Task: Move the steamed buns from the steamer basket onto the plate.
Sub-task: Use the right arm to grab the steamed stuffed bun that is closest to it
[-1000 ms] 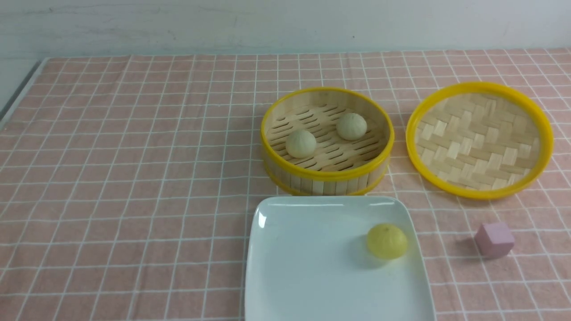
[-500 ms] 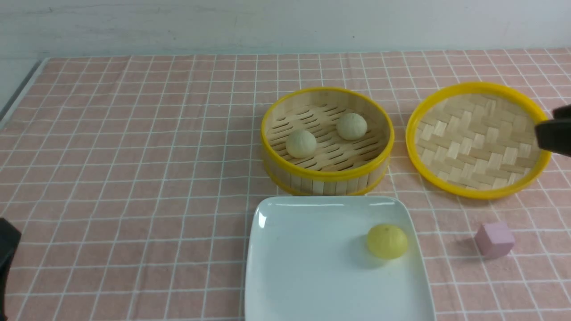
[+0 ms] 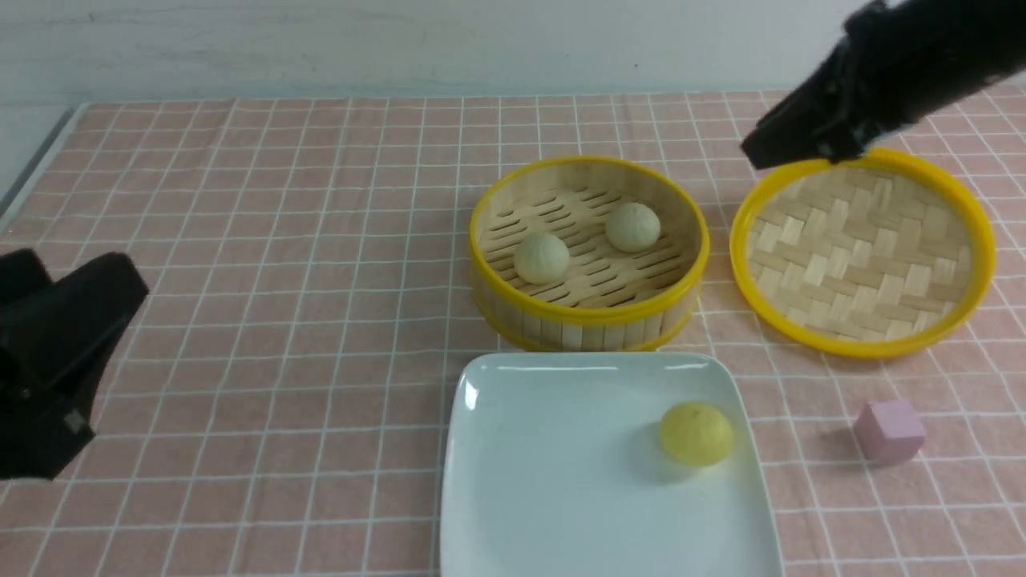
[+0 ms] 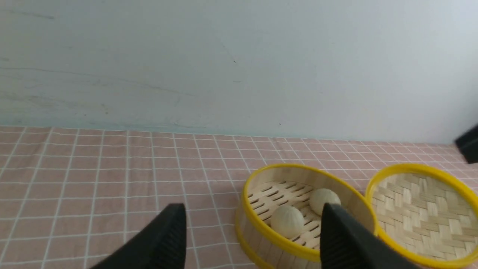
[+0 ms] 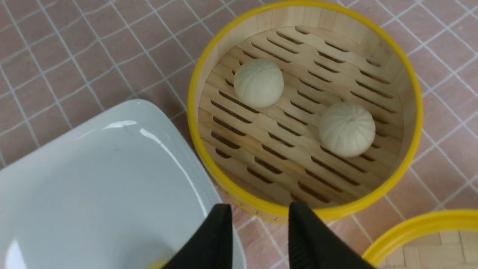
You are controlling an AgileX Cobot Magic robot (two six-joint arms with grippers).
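As the near bun (image 3: 542,258) and far bun (image 3: 632,227) both sit in the basket (image 3: 589,314), nothing is moved yet: zero of two by my read. They rest apart on the slatted floor.

The plate (image 3: 561,497) carries only a yellow bun (image 3: 696,433), not ours.

Jaws on the left gripper (image 4: 252,215) are wide and empty, well short of the basket, which lies ahead of them, off toward one finger.

Jaws on the right gripper (image 5: 260,211) are narrow but parted, with nothing between. The basket rim is just past the fingertips, both buns are further ahead, and the plate is off to one side. Height above the rim is hard to judge, probably well clear.

Left to do: two picks, two drops on the plate's bare area. The lid (image 3: 862,252) and cube (image 3: 888,431) are clear of that path.
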